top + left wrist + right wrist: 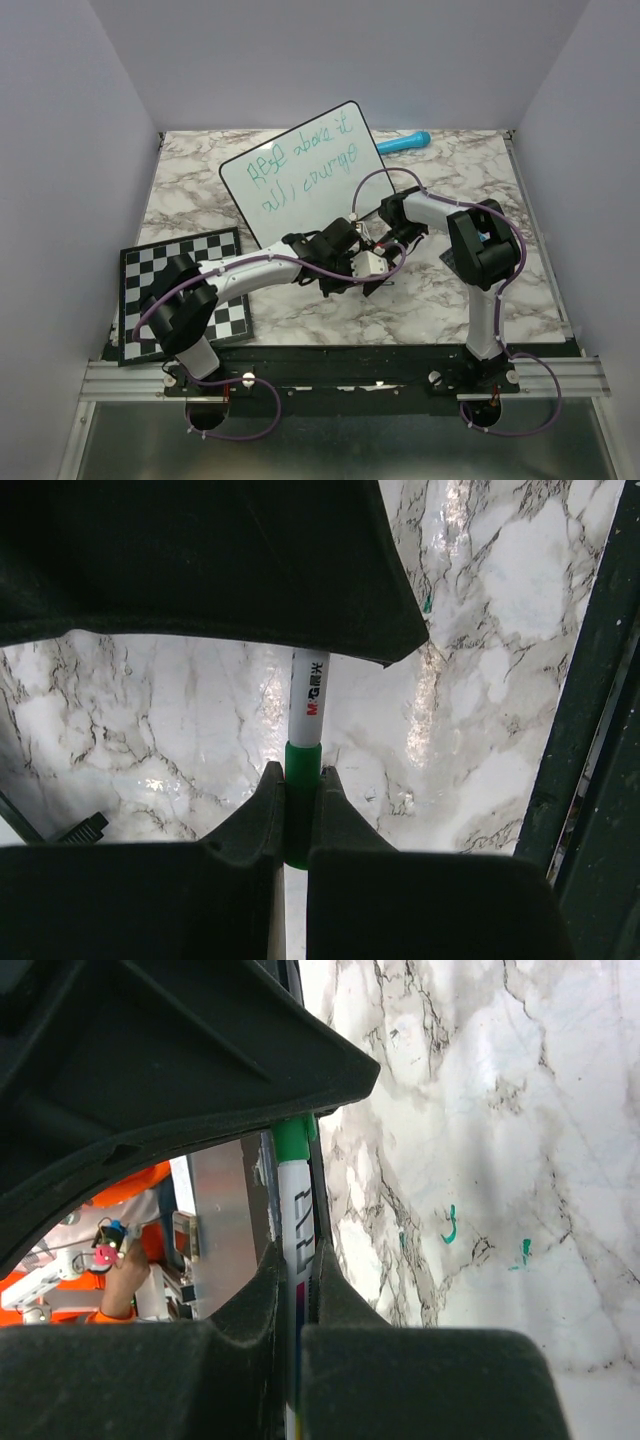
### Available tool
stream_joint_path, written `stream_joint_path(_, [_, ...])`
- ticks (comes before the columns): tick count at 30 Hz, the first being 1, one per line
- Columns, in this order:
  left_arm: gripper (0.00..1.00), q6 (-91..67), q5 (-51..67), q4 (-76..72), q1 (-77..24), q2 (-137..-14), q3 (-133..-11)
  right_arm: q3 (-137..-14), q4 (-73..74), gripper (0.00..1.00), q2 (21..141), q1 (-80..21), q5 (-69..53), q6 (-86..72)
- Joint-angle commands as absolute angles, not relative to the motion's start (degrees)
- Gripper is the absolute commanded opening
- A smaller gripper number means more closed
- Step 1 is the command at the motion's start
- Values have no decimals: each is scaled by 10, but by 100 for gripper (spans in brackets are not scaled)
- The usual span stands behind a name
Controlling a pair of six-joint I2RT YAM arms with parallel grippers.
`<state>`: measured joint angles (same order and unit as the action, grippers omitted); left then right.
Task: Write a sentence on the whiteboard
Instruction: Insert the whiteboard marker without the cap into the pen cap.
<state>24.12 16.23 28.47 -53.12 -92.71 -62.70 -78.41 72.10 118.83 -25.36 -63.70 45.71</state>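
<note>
Left claw (297,780) and right claw (297,1260) clamp marker (308,705) near whiteboard (300,215) edge

Whiteboard (300,165) stands across the back, checkerboard (180,285) fills the near left; tabletop (500,190) right side holds a dark pad under the right arm

The whiteboard (295,215) lies behind the checkerboard (150,265), perhaps touching its corner.

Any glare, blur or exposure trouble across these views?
Top external: even light; the sentence on the whiteboard reads as clear green strokes. Left wrist: glare patches on the marble table, left gripper near black, marker print sharp. Right wrist: right gripper a dark silhouette, marble washed out at lower right.
</note>
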Motion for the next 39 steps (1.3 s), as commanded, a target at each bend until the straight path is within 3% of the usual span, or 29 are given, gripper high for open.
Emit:
stream_joint_path(1, [0, 180, 232, -37, -559, -931, -709, -797, 679, 1, 1192, -287, -714, 420])
stream_joint_path(10, [0, 129, 234, -161, -559, -933, -713, -795, 682, 1, 1184, -287, -715, 426])
stream_joint_path(18, [2, 158, 236, -62, -562, -921, -725, -767, 651, 1, 1153, -271, -672, 405])
stream_joint_path(23, [22, 168, 195, -22, -562, -856, -616, -748, 625, 1, 1126, -229, -640, 400])
stream_joint_path(27, [49, 164, 159, -5, -561, -779, -542, -737, 632, 1, 1109, -208, -620, 417])
stream_joint_path(32, [72, 165, 92, 27, -559, -689, -498, -711, 598, 1, 1075, -179, -571, 392])
stream_joint_path(36, [86, 143, 41, 83, -554, -608, -490, -666, 509, 5, 1011, -166, -420, 325])
stream_joint_path(37, [96, 126, 28, 88, -548, -594, -486, -651, 465, 6, 999, -165, -382, 314])
stream_joint_path(39, [99, 43, -29, 100, -534, -557, -477, -629, 429, 10, 975, -163, -279, 294])
